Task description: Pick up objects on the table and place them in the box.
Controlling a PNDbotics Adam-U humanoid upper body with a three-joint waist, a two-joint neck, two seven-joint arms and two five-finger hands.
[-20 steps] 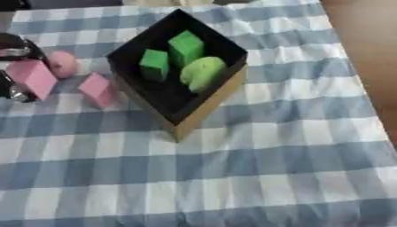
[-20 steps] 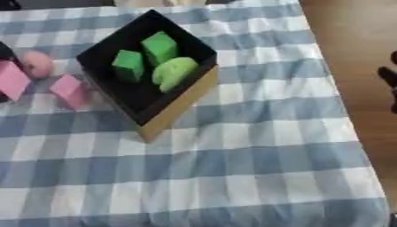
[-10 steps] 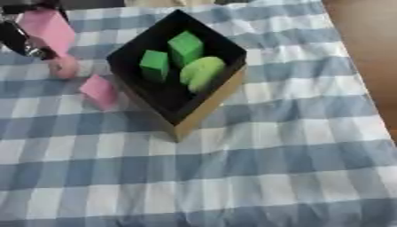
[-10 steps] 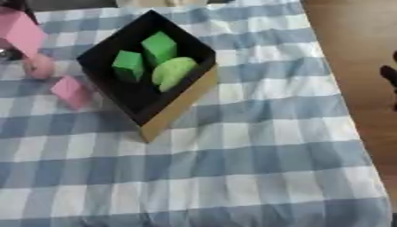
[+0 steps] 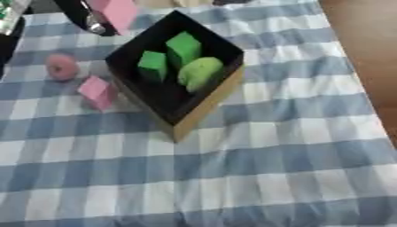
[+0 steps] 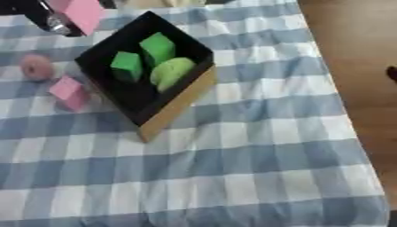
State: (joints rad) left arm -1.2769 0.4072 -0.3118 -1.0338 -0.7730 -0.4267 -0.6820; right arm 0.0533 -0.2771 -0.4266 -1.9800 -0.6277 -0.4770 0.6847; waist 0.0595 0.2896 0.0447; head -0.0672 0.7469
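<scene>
Left hand (image 5: 87,17), at the upper left, pinching a pink block (image 5: 116,12) and holding it in the air just beyond the far-left wall of the box (image 5: 203,101); only a fingertip of the right hand appears, at the right edge of the right eye view. Box, black inside with tan outer walls, set cornerwise on the blue-and-white checked tablecloth (image 5: 279,155); within it two green blocks (image 5: 184,48) (image 5: 153,65) and a rounded yellow-green object (image 5: 200,72). On the cloth left of the box, a pink round object (image 5: 62,67) and a second pink block (image 5: 98,90), the latter just beside the box wall.
</scene>
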